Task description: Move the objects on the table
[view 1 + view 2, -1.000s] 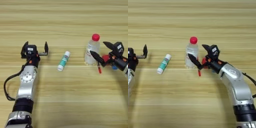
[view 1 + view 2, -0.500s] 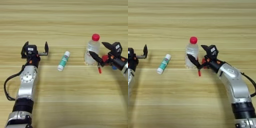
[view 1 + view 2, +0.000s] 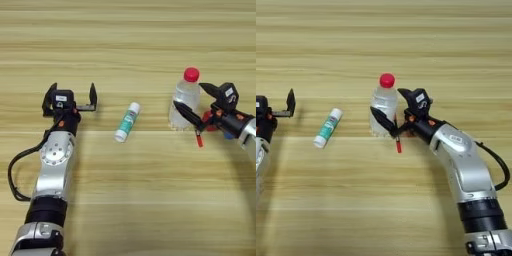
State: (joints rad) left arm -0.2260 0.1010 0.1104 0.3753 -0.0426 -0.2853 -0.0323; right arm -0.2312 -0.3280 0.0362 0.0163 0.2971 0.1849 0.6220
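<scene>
The clear plastic bottle with red cap (image 3: 384, 106) stands upright on the table (image 3: 128, 40), right of the middle, and the right gripper (image 3: 390, 108) is spread wide around it: one black finger (image 3: 382, 121) crosses the lower front of the bottle while the other reaches out behind it on the right at about shoulder height, so the jaws bracket the bottle without visibly pressing on it. Whether either finger actually touches the plastic cannot be told. A thin red pen (image 3: 398, 145) lies on the wood just beside the bottle's base, directly under the nearer finger, pointing toward the robot. In the left eye view a small patch of red and a patch of blue show just behind the gripper's wrist, too hidden by the arm to name. The white-and-green tube (image 3: 127, 121) lies on its side near the middle of the table, tilted so that its white cap end sits lower left and its other end upper right; it is well apart from the bottle and apart from both grippers. The left gripper (image 3: 70, 96) rests at the left side of the table with its two black fingers held wide apart and nothing between them, just left of the tube but not touching it.
</scene>
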